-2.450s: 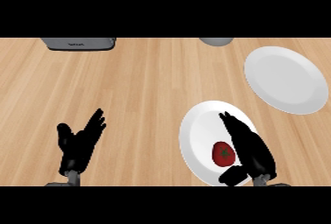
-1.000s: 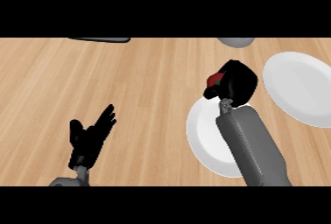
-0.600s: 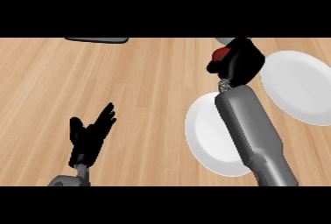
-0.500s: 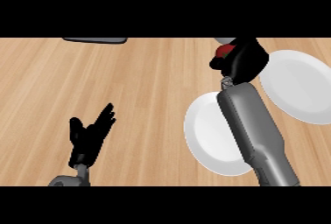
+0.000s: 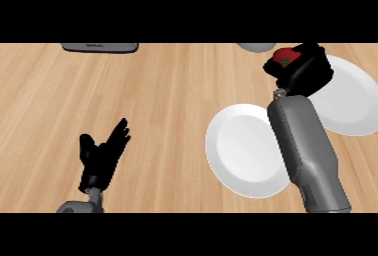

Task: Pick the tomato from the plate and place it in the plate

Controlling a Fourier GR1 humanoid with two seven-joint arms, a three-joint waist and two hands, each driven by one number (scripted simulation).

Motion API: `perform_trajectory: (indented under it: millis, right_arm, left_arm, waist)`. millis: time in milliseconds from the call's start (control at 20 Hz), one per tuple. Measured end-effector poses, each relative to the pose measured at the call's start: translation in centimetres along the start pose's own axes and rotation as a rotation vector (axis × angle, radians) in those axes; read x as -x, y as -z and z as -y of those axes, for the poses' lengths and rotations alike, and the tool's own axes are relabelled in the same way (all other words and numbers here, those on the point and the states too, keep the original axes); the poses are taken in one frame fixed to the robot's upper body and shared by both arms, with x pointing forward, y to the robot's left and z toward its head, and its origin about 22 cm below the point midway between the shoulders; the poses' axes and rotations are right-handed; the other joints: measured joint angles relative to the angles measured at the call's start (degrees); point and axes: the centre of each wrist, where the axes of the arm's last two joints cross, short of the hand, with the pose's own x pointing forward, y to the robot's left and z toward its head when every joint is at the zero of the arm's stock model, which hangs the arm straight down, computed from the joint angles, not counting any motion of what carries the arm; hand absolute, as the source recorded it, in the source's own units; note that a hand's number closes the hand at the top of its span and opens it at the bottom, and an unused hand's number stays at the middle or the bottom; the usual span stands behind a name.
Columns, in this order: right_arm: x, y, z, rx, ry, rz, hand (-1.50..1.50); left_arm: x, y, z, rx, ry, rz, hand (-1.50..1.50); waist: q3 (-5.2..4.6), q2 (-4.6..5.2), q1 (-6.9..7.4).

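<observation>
There are two plates: the near plate point(image 5: 240, 150) and a second plate point(image 5: 353, 100) right of it. One tomato point(image 5: 283, 56) shows beyond the near plate. Farther beyond sit one grey box point(image 5: 100, 47) and one grey round object point(image 5: 255, 47).

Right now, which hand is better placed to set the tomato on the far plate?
Right: the right hand holds the tomato by the far plate; the left hand rests open at lower left.

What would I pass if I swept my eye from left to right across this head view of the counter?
Open left hand → nearer white plate → right hand holding the tomato → farther white plate.
</observation>
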Motion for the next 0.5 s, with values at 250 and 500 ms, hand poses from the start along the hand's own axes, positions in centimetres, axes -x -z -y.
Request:
perform_trajectory:
  millis: [250, 500]
  right_arm:
    - [4.5, 3.5, -1.0, 0.113, -0.042, -0.069, 1.50]
    - [8.5, 7.0, -1.3, 0.181, -0.057, -0.114, 1.50]
  left_arm:
    - [0.2, -0.6, -0.4, -0.007, -0.003, -0.004, 0.00]
    - [-0.3, -0.5, -1.1, -0.003, -0.011, 0.005, 0.00]
  waist:
    - [0.02, -0.06, -0.17]
    - [0.07, -0.03, -0.23]
